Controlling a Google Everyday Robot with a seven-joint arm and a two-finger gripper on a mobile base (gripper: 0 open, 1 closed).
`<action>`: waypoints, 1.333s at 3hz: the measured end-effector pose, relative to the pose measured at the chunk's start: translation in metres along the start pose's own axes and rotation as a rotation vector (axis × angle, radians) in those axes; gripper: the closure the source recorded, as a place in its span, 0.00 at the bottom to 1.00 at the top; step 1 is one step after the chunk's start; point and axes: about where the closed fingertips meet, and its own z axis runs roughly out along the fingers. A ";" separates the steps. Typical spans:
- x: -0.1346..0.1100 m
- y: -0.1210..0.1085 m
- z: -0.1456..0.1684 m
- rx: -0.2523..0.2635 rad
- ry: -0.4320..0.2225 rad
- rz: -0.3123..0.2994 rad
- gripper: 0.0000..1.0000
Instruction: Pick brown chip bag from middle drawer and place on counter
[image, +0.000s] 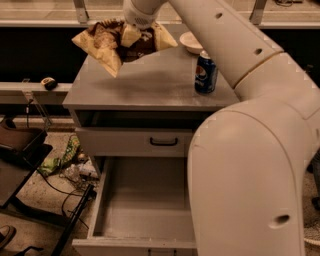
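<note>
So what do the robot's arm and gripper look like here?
The arm is smooth, glossy off-white: thick rounded segments, one joint seam, small dark round holes, no visible cables. The gripper, top of frame on the chip bag above the counter, is white too.

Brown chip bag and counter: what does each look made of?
The brown chip bag looks like thin plastic or foil film, judging by its sharp creases and crumpled corners. It hangs from the gripper, which is shut on it above the back left of the counter. The counter looks like smooth grey painted or laminate board, perhaps metal, with a faint sheen.
</note>
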 end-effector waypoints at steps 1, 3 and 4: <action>0.002 -0.001 0.009 0.003 -0.004 0.004 0.84; 0.002 -0.001 0.009 0.003 -0.004 0.004 0.30; 0.002 -0.001 0.009 0.002 -0.004 0.004 0.06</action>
